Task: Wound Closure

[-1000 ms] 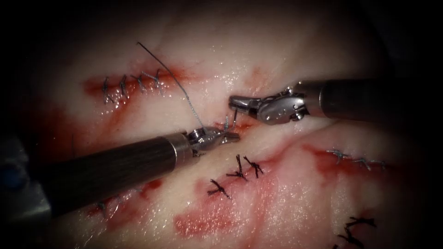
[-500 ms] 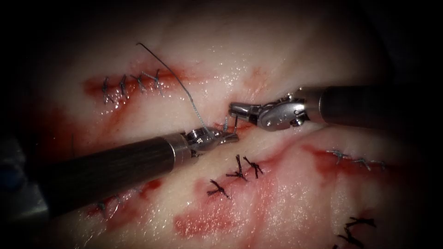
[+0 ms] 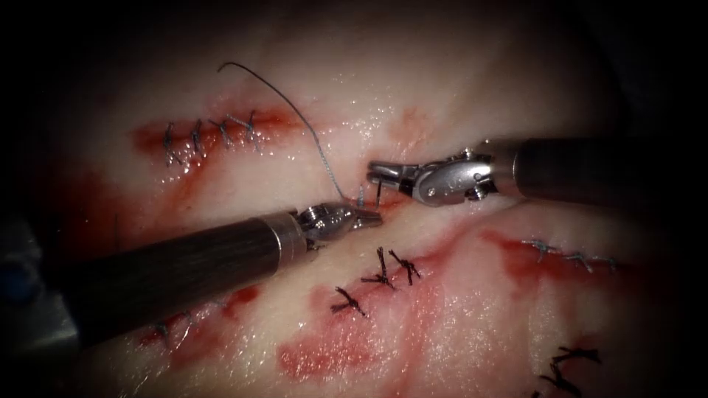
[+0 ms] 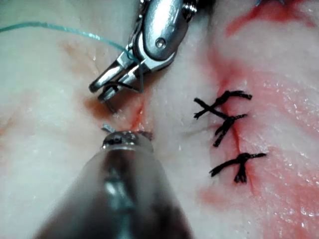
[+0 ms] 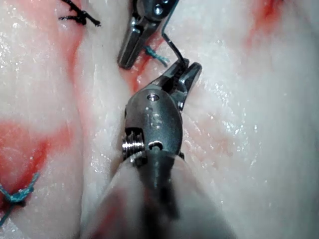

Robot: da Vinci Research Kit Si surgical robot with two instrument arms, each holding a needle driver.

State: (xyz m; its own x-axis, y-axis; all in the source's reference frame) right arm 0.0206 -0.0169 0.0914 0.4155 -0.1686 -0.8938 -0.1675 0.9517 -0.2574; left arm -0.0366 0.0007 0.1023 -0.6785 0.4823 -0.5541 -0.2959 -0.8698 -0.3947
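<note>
The right arm's steel needle driver (image 3: 377, 173) sits over the red cut in the pale pork tissue (image 3: 457, 309), holding the thin curved needle (image 3: 377, 193) – the left arm's steel needle driver (image 3: 366, 216) lies just below it, with the blue-green thread (image 3: 313, 136) trailing up-left

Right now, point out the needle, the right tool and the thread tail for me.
needle (image 3: 377, 193): endoscope view, dark shaft below the right tool's jaws, which grip it.
right tool (image 3: 377, 172): endoscope view, jaw tips.
thread (image 3: 295, 112): endoscope view, mid-strand on the tissue, left of the cut.
</note>
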